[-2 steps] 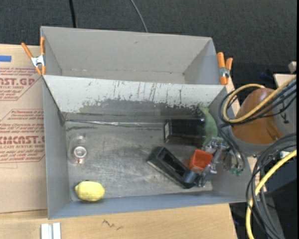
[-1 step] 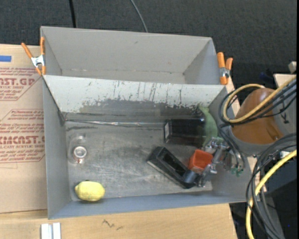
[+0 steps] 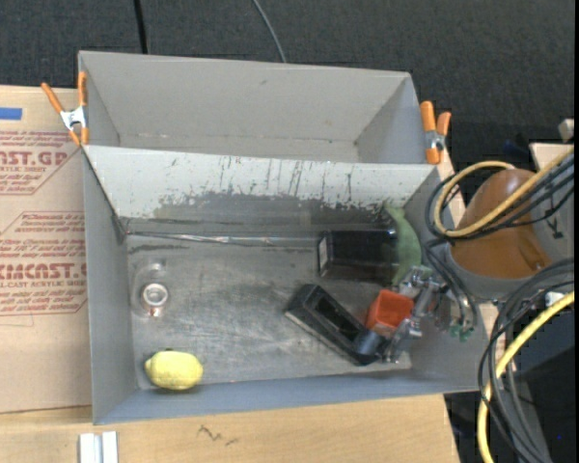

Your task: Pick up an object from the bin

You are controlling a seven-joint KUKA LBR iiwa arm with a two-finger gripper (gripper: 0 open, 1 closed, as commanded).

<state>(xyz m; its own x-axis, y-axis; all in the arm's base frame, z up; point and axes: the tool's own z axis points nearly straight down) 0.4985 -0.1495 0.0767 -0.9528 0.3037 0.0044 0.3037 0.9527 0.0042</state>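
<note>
- In the camera view, the gripper [image 3: 412,309] is hanging low over the lower right corner of the grey bin [image 3: 222,177].
- It is sitting just beside a small orange-red block [image 3: 389,309], which is lying at the right end of a long black bar-shaped thing [image 3: 326,322]. I cannot tell whether the claw is clenched or released.
- A black box [image 3: 359,252] is standing behind them, with a green thing [image 3: 406,241] beside it.
- A yellow lemon-like lump [image 3: 174,370] and a small clear cup [image 3: 154,295] are lying well apart at the left.
</note>
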